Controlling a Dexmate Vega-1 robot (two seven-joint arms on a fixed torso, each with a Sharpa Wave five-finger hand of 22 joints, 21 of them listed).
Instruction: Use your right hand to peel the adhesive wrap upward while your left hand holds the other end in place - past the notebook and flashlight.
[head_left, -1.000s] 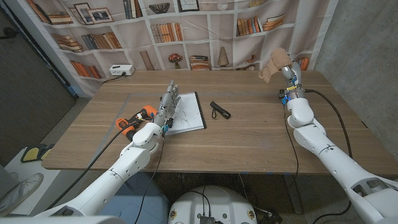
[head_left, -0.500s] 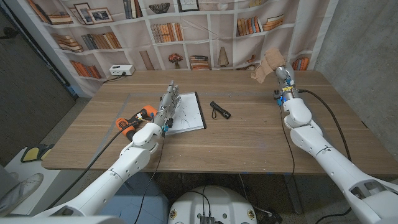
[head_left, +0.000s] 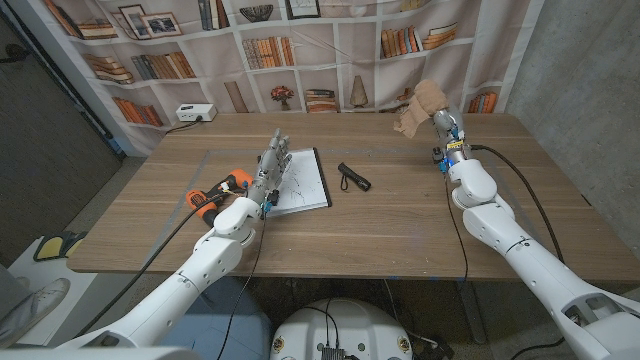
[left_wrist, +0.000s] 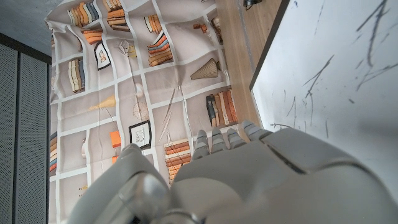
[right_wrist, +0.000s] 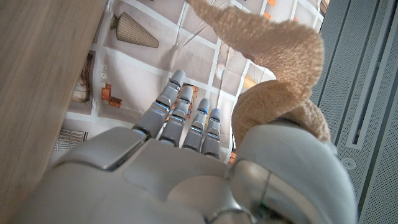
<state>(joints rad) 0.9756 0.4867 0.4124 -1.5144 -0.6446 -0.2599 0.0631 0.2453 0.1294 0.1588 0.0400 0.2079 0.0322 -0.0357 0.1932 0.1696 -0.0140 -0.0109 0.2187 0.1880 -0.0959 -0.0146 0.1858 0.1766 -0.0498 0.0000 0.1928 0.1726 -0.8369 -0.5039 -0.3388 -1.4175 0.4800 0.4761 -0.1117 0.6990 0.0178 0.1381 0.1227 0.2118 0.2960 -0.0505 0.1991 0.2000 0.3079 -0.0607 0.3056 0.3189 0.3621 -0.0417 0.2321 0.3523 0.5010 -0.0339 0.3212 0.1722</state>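
Note:
A crumpled tan adhesive wrap (head_left: 418, 104) hangs in the air over the table's far right, held by my right hand (head_left: 443, 122). In the right wrist view the wrap (right_wrist: 273, 81) bunches at the thumb side while the fingers (right_wrist: 186, 118) reach out straight. A white notebook (head_left: 305, 182) with pen scribbles lies at the middle of the table, and a black flashlight (head_left: 353, 177) lies just right of it. My left hand (head_left: 270, 165) hovers over the notebook's left edge with its fingers stretched forward and nothing in them. The left wrist view shows the page (left_wrist: 336, 81) under that hand (left_wrist: 249, 168).
An orange and black tool (head_left: 213, 192) lies beside my left forearm. A white box (head_left: 195, 113) sits at the table's (head_left: 400, 230) far left edge. A bookshelf-print curtain hangs behind. A black cable runs along my right arm.
My right hand has carried the wrap a little to the left over the far right of the table. The left hand, notebook and flashlight have stayed put.

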